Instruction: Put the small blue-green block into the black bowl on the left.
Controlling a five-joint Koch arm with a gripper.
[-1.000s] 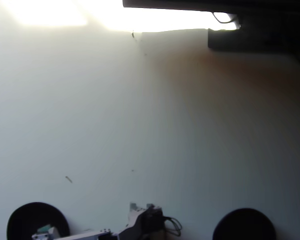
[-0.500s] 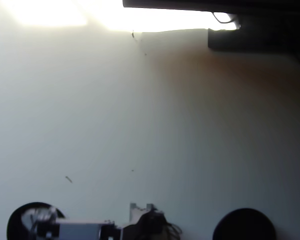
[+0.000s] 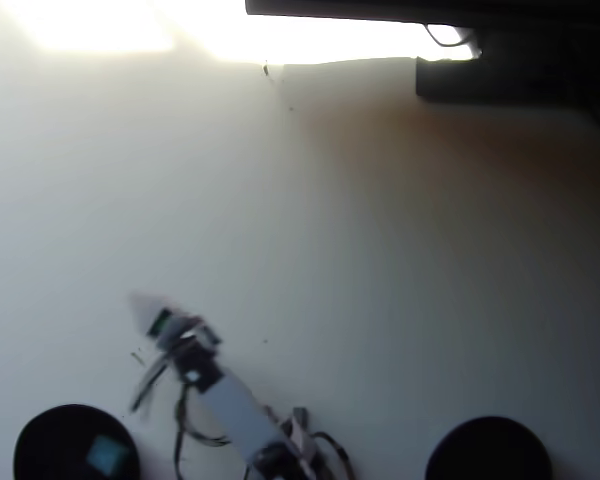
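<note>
In the overhead view the arm (image 3: 230, 405) reaches from the bottom edge up and to the left over the table (image 3: 380, 260). The gripper (image 3: 145, 312) at its end is blurred, but its jaws stand apart. The block (image 3: 107, 455) lies inside the left bowl (image 3: 50, 440) at the bottom left corner, apart from the gripper. There are two black bowls; the right bowl (image 3: 490, 447) is well apart. I count one block.
</note>
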